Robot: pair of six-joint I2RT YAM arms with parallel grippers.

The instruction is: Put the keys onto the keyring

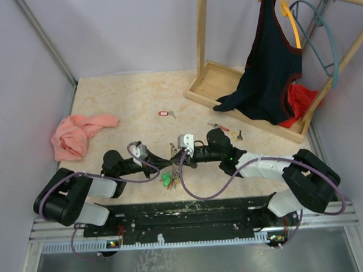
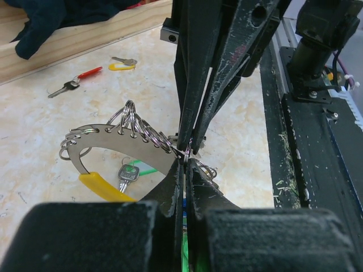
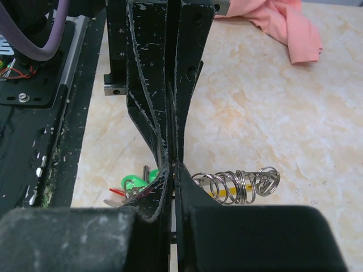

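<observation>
Marbled worktop (image 1: 124, 96): left tool (image 2: 184, 165) and right tool (image 3: 172, 168) both clench the keyring (image 2: 113, 139); next, likely prising it open for keys (image 2: 76, 83).

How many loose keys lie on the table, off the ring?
3. A red-tagged key lies mid-table; a second red key and a yellow key lie near the wooden rack. The arms may hide more.
</observation>
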